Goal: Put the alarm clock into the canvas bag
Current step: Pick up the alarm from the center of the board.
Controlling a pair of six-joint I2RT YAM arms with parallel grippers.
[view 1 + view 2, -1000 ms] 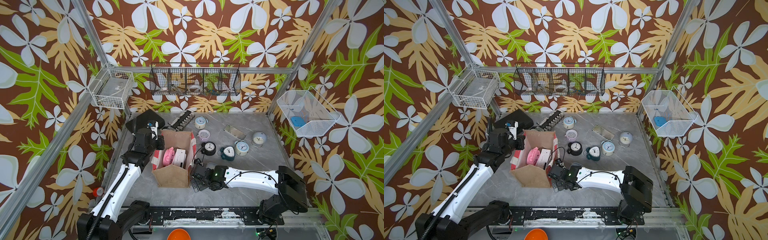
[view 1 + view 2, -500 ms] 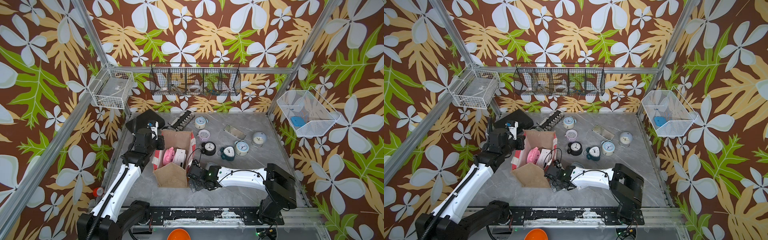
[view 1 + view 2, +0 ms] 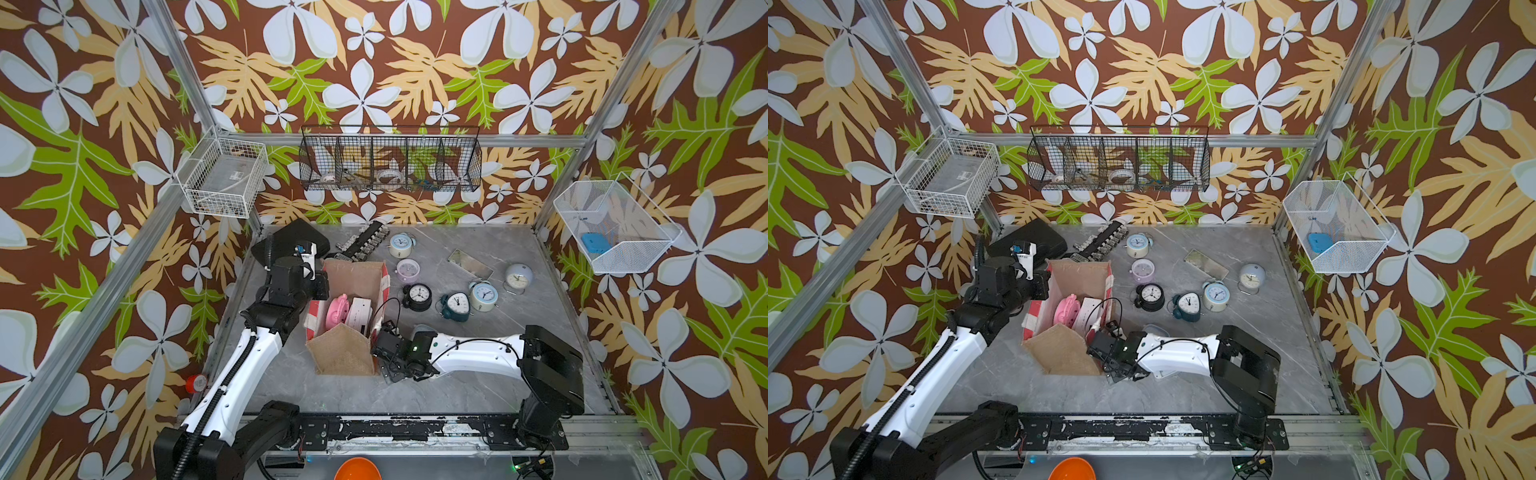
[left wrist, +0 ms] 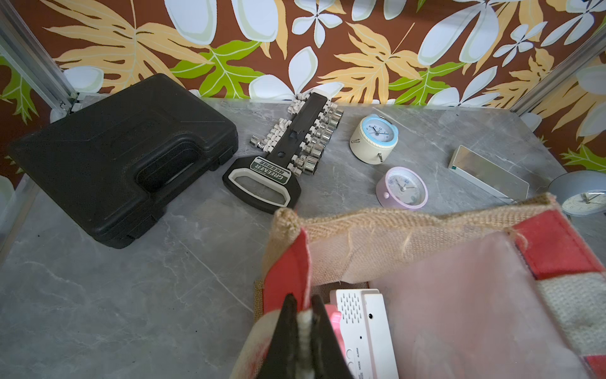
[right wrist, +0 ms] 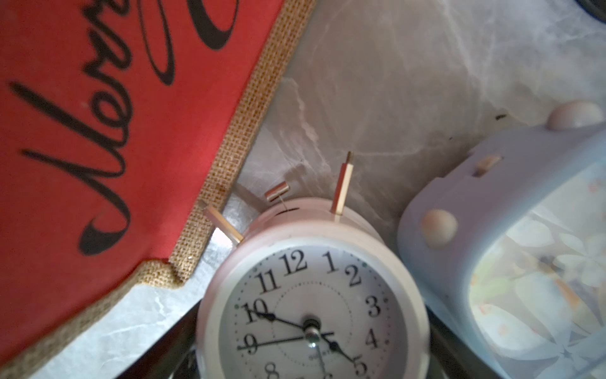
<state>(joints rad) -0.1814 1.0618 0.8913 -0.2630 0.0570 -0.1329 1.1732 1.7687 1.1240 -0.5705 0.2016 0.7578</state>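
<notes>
While the canvas bag (image 3: 343, 351) stands on the desk (image 3: 490, 399) in a top view, left fingers (image 4: 288, 315) pinch its striped rim in the left wrist view. In the right wrist view, the alarm clock (image 5: 311, 311) lies beside the bag, between wide right fingers (image 5: 178, 347) (grip unclear).

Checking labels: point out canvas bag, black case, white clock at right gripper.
canvas bag (image 3: 343, 353), a top view, front burlap wall.
black case (image 4: 98, 147), left wrist view, lid.
white clock (image 5: 311, 295), right wrist view, dial.
</notes>
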